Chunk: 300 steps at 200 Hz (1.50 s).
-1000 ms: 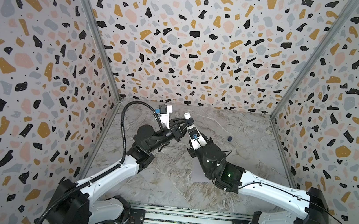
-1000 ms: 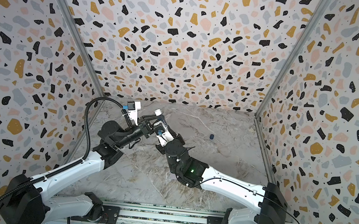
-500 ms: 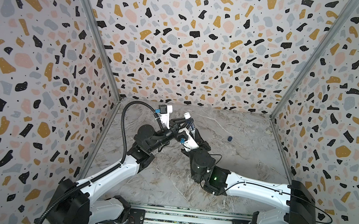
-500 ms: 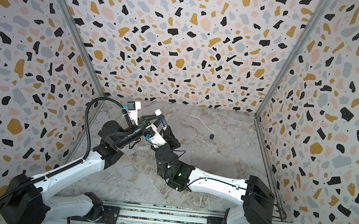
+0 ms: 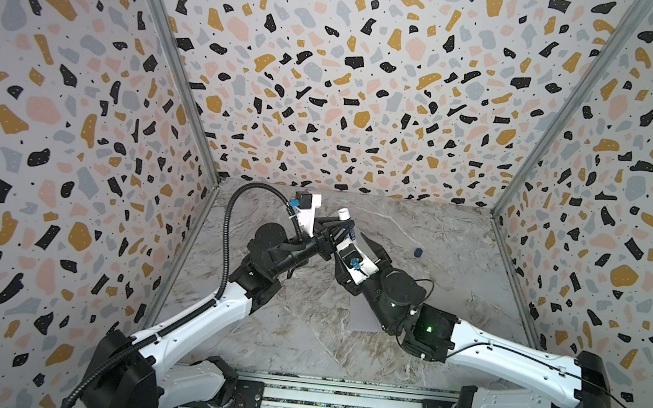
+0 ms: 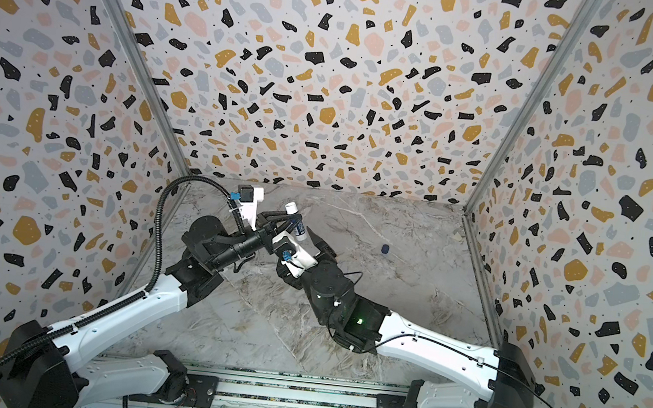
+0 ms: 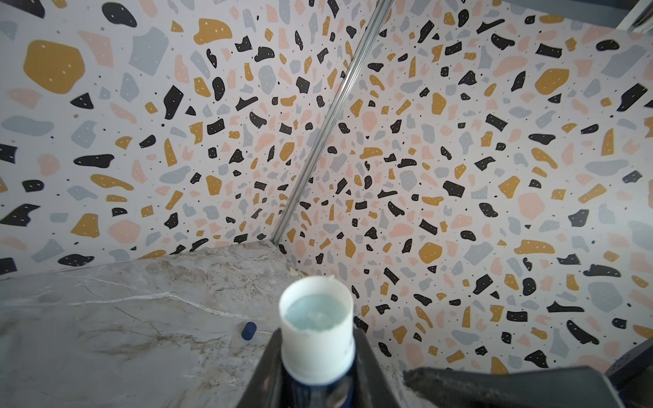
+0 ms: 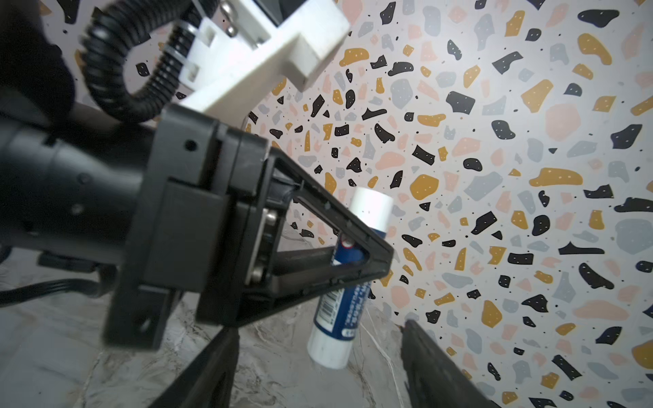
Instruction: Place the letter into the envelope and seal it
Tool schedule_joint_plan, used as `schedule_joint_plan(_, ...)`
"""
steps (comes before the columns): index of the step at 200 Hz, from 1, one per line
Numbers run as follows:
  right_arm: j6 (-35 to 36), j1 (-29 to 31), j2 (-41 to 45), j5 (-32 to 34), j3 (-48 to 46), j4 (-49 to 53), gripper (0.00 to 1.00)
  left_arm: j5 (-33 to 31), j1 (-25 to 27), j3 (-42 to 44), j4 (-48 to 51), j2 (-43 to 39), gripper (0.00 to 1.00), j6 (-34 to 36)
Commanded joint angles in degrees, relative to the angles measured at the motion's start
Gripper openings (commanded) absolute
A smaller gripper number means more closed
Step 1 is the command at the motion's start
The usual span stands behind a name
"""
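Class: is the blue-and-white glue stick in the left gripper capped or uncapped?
Uncapped: the blue-and-white glue stick shows pale blue glue in its open white end; a dark blue cap lies apart.

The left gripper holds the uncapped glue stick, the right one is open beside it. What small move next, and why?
Probably draw the open right gripper back, away from the glue stick. The left gripper clamps the tube's middle, and the open jaws flank the base.
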<state>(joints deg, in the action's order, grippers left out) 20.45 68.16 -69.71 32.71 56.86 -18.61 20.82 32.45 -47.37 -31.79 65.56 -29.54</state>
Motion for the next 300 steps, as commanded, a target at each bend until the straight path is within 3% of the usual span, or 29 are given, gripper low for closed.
schedule_joint_plan(1,-5.0,-1.6,5.89,-8.96,-2.06,1.18,0.8,-2.96,0.34,-2.96,6.19,-3.02,0.0,13.96)
schedule_joint_plan(26,-9.01,-5.12,11.5,-15.78,-5.22,1.23,0.85,-7.24,0.42,-0.93,7.15,-5.92,0.0,25.91)
schedule_joint_plan(62,-14.44,-11.8,17.82,-23.87,-9.56,0.48,0.88,-7.95,0.69,7.2,-3.03,-10.04,0.0,38.76)
schedule_joint_plan(103,-16.5,-16.7,21.87,-26.84,-12.93,1.83,0.88,-6.4,0.78,8.99,-2.11,-11.41,0.0,55.54)
schedule_joint_plan(150,-17.24,-18.71,24.79,-27.17,-16.3,2.96,0.88,-3.16,0.78,13.32,-8.91,-11.93,0.0,68.8)
schedule_joint_plan(221,-18.42,-21.48,26.16,-28.95,-17.49,3.54,0.89,-2.49,0.77,13.87,-9.95,-11.66,0.0,68.35)
schedule_joint_plan(261,-22.15,-24.92,23.83,-29.86,-15.53,4.95,0.9,-3.36,0.78,12.95,-10.61,-11.4,0.0,59.61)
schedule_joint_plan(300,-30.26,-34.45,14.84,-32.88,-5.92,15.97,0.91,-3.18,0.78,11.93,-5.28,-12.62,0.0,53.02)
